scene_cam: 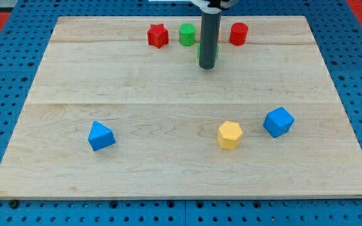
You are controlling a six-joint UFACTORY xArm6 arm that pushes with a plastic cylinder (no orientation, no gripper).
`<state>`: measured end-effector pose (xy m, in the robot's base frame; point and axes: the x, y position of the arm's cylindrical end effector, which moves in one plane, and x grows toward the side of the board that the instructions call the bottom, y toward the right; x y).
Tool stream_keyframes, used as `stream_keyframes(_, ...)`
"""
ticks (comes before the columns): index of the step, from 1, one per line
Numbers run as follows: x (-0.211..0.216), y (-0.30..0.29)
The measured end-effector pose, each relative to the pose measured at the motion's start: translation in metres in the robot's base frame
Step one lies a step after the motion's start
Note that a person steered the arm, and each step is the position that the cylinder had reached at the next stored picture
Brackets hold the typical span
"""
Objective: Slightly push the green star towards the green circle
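Observation:
The green circle (187, 34) stands near the view's top, between a red star (158, 36) and my rod. The green star (199, 52) is almost wholly hidden behind the rod; only green slivers show at the rod's left and right sides. My tip (207, 66) rests on the board just below the green star, touching or nearly touching it, and sits below and right of the green circle.
A red cylinder (238, 33) stands right of the rod at the top. A blue triangular block (100, 135) lies at lower left. A yellow hexagon (230, 134) and a blue block (278, 122) lie at lower right. The wooden board (68, 75) sits on blue pegboard.

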<state>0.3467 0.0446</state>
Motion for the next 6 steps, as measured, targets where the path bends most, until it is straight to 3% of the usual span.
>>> stream_keyframes(1,0.014,-0.033)
stream_keyframes(2,0.066,-0.057)
stream_keyframes(3,0.087,-0.057)
stream_keyframes(4,0.095,-0.044)
stream_keyframes(6,0.062,0.029)
